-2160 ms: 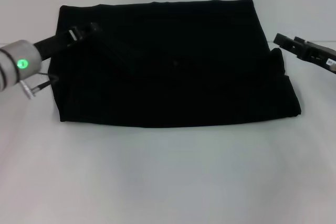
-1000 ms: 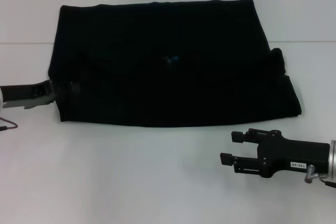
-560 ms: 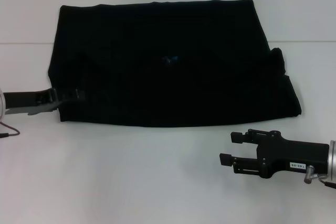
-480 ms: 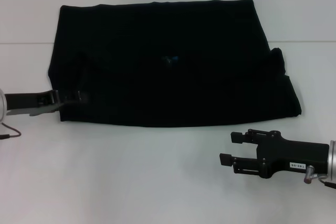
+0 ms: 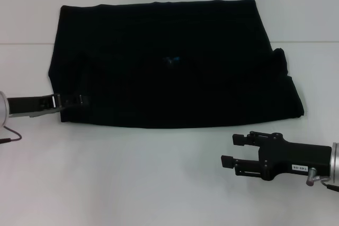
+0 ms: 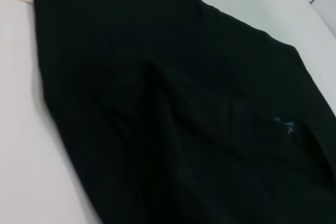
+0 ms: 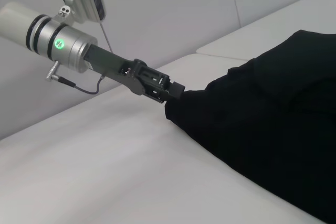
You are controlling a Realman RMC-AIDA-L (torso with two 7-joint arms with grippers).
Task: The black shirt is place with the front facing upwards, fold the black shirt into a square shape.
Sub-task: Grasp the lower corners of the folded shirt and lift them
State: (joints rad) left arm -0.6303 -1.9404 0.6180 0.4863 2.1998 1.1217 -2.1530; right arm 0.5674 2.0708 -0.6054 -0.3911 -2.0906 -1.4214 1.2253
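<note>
cloth of the black shirt (image 5: pixel 169 62) lies spread flat on the white table (image 5: pixel 132 183), already a wide dark rectangle with a small blue mark (image 5: pixel 170 60) near its middle, so we judge it partly folded and waiting for one more fold toward a square. our left gripper (image 5: pixel 71 100) sits low at the shirt's near left corner, touching the edge as if to take it, though we cannot tell how its fingers stand. our right gripper (image 5: pixel 232 150) hovers apart above bare table near the shirt's right side, fingers spread and holding nothing.
</note>
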